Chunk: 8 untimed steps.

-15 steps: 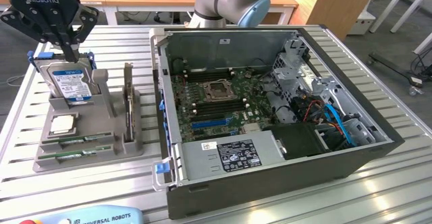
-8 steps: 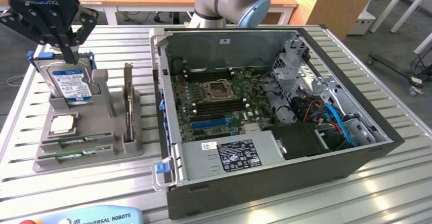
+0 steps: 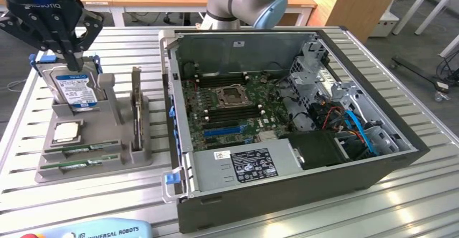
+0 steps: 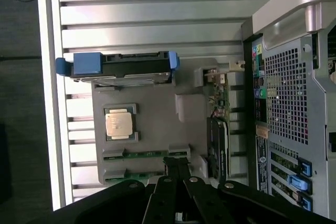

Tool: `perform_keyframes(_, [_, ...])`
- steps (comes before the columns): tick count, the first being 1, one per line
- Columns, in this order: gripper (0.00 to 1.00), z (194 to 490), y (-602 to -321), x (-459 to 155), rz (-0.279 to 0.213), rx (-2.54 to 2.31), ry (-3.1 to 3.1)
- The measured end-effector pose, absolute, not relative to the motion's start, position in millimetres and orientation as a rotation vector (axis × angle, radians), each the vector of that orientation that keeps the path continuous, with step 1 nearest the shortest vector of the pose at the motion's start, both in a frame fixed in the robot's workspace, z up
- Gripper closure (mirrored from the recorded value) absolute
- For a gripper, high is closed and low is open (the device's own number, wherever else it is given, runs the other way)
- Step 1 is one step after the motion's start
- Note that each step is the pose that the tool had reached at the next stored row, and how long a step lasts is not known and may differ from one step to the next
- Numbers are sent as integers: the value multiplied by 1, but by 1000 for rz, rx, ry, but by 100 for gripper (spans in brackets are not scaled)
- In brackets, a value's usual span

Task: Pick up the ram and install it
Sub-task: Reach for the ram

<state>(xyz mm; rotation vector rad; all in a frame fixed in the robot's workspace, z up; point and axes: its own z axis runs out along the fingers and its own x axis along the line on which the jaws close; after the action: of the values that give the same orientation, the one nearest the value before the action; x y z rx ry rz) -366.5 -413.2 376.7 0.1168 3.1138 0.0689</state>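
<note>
Tray (image 3: 141, 155) holds ram (image 3: 80, 150) x2, CPU (image 3: 66, 132), HDD (image 3: 75, 90), card (image 3: 135, 106) | fingers (image 3: 72, 58) closed (empty), over tray

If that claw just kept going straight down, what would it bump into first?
Likely the ram sticks in the grey tray: in the wrist view the shut claw hangs right over their ends. Depth is unclear, so it may hit the tray beside them.
</note>
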Motion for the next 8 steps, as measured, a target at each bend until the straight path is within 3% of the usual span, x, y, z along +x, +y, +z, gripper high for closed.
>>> perform_keyframes(8, [90, 377, -417, -367, 69, 117, 3114])
